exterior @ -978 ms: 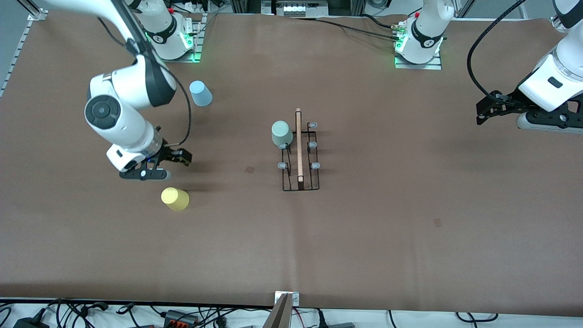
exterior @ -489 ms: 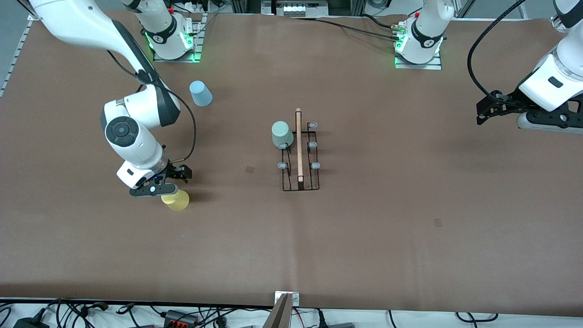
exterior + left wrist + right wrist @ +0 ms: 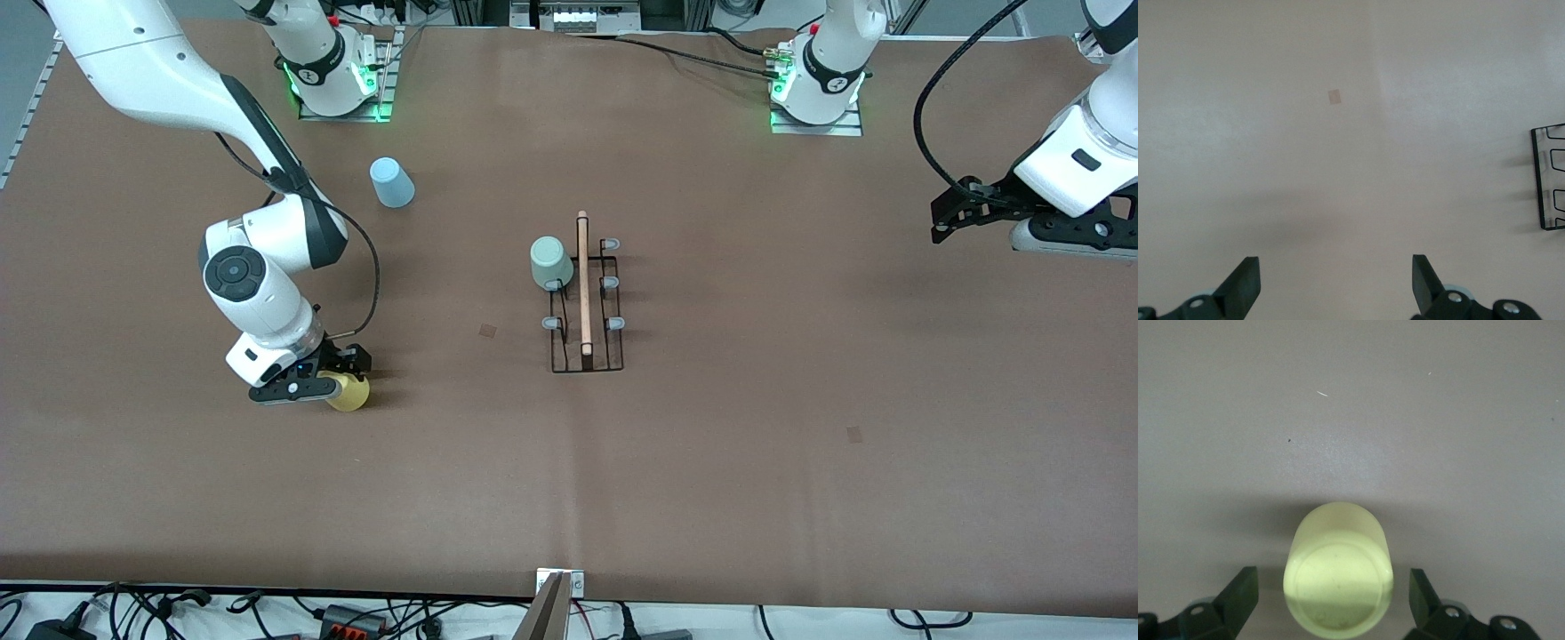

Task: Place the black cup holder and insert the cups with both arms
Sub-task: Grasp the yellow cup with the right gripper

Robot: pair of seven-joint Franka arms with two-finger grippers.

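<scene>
Yellow cup [image 3: 1338, 570] sat upside down between open right gripper [image 3: 1331, 597] fingers, ungripped. Best: lower squarely, close mid-wall. Left gripper [image 3: 1335, 283] open, waited over bare table.

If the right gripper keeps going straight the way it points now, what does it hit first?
Most likely the yellow cup: it sits between the open fingers of the right gripper, with only bare table showing past it.
</scene>
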